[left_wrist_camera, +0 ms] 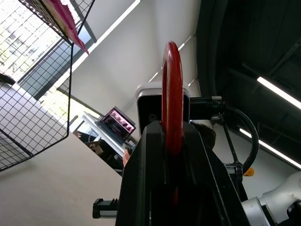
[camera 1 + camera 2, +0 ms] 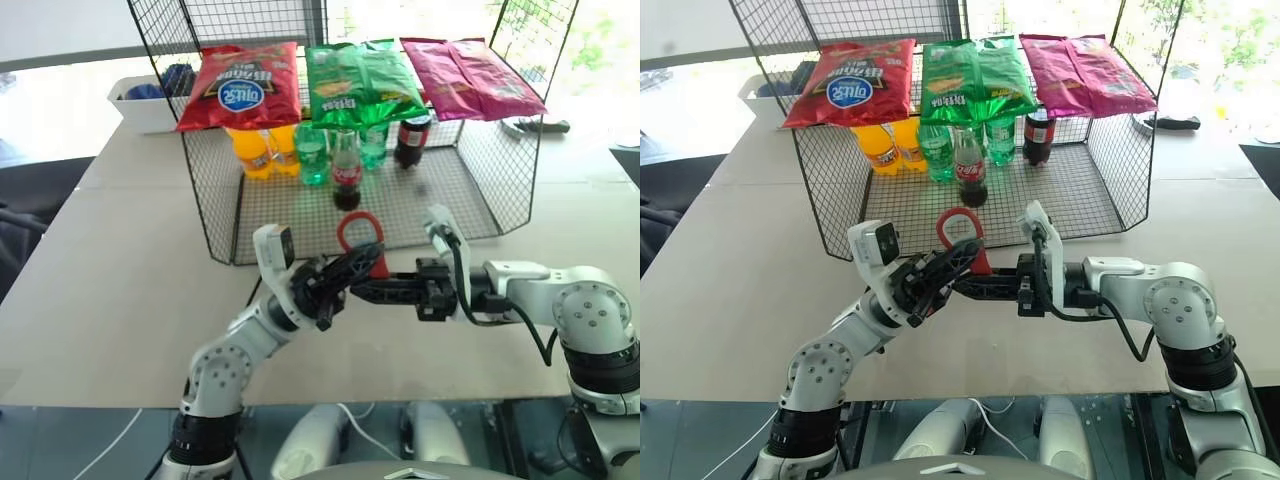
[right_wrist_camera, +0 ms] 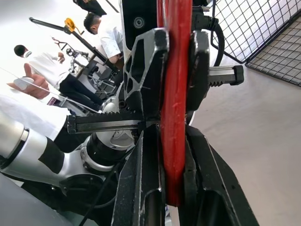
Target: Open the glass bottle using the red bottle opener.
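Both grippers meet in the air above the table (image 2: 120, 290), just in front of the wire basket (image 2: 215, 200), which serves as landmark here. The left gripper (image 2: 345, 272) and the right gripper (image 2: 378, 290) are each pinched onto the red bottle opener (image 2: 362, 240); its ring-shaped head stands upright above the fingers, its handle clamped between them. In the right wrist view the opener runs edge-on between the pressed black fingers (image 3: 141, 188). The glass bottle (image 2: 346, 175) stands upright inside the basket, on its mesh floor, near the front opening and directly behind the opener. Green bottles (image 2: 312, 152), orange bottles (image 2: 258, 150) and a dark plastic cola bottle (image 2: 411, 140) stand further back in the basket; three snack bags (image 2: 360, 82) lie across its top
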